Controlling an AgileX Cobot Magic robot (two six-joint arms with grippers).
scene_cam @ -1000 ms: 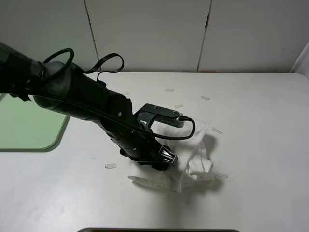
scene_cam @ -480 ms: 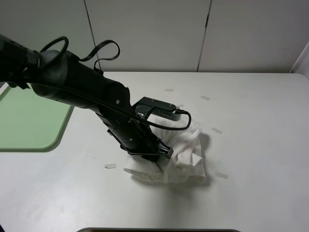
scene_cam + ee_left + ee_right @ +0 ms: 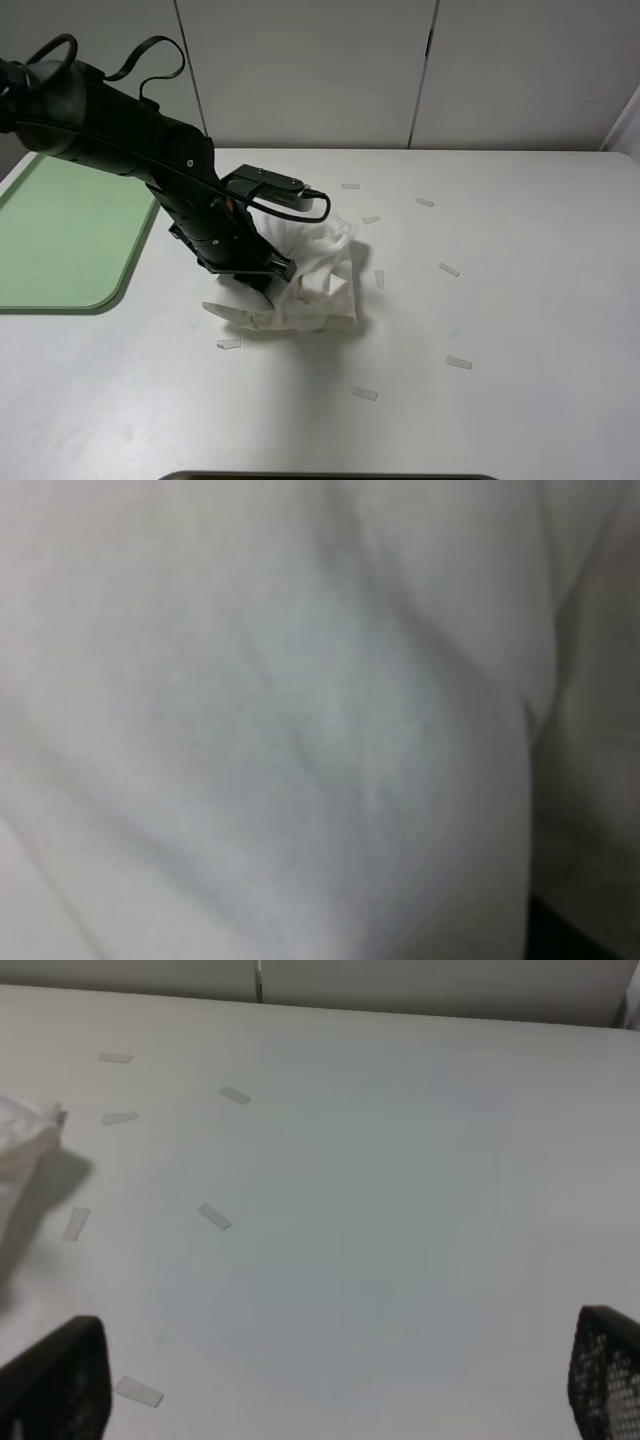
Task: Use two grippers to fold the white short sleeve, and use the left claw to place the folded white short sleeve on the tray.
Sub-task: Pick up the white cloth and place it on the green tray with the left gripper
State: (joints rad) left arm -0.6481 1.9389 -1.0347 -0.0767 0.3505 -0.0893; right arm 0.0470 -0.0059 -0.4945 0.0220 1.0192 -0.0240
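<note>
The left gripper (image 3: 268, 280) is holding the white short sleeve (image 3: 315, 270) and carrying it left toward the tray, the cloth bunched in a soft heap near the middle of the table (image 3: 520, 300). Its jaws are pinching the shirt. The left wrist view is showing only white cloth (image 3: 300, 720) filling the whole picture, so the claw is sitting right against the shirt.

The tray (image 3: 60, 240) is lying at about 9 o'clock from the heap, apart from it, and the shirt is not on it yet. The arm is moving that way to carry the bundle over.

The right gripper (image 3: 330, 1385) is hanging with its jaws spread wide, holding nothing, above bare table with little tape strips (image 3: 214, 1217) at about 3 o'clock from the shirt.
</note>
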